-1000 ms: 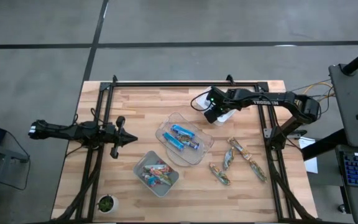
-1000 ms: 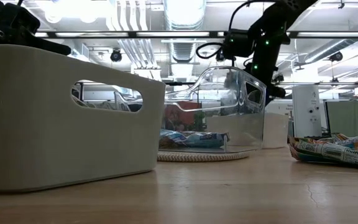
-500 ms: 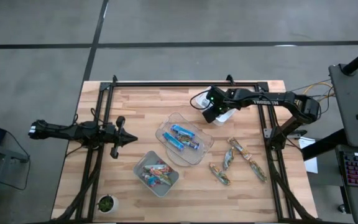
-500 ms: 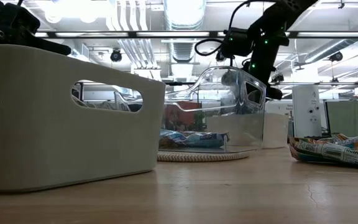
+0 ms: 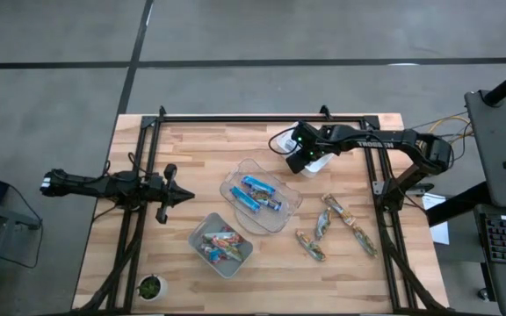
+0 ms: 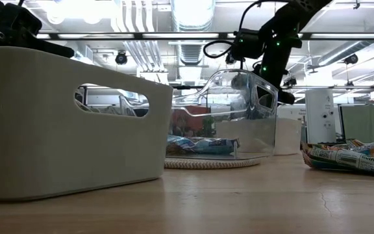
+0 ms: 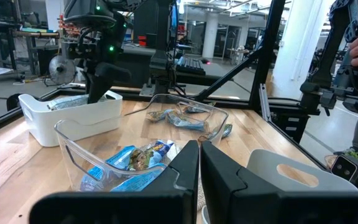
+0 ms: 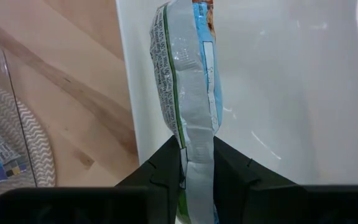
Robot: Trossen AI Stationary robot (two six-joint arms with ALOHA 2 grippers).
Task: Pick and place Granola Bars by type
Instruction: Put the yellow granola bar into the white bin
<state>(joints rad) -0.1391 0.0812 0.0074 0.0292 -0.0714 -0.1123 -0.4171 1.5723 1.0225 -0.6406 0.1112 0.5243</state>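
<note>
My right gripper (image 8: 196, 155) is shut on a granola bar (image 8: 185, 81) in a silver-green wrapper with a blue patch. It holds the bar over the white bin (image 5: 321, 163) at the table's far middle. Blue bars (image 5: 258, 193) lie in the clear bin (image 5: 285, 216), and red-orange bars (image 5: 222, 246) lie in the grey bin (image 5: 202, 230). Several greenish-brown bars (image 5: 334, 221) lie loose on the table to the right. At the table's left my left gripper (image 5: 183, 197) is shut, level, and holds nothing. My right gripper pinches one end of the bar's wrapper (image 8: 194, 140) between its two fingers, coming from above at a steep downward slant. The bar sticks out crosswise to the fingers, about level, near the height of the white bin's rim. Whether its free end (image 8: 179, 12) touches the bin, I cannot tell.
A small potted plant (image 5: 150, 286) stands at the near left corner. The black frame's bars (image 5: 262, 117) run along the table's far edge and both sides. A round woven mat (image 6: 206, 163) lies under the clear bin. Bare wood shows at the far left.
</note>
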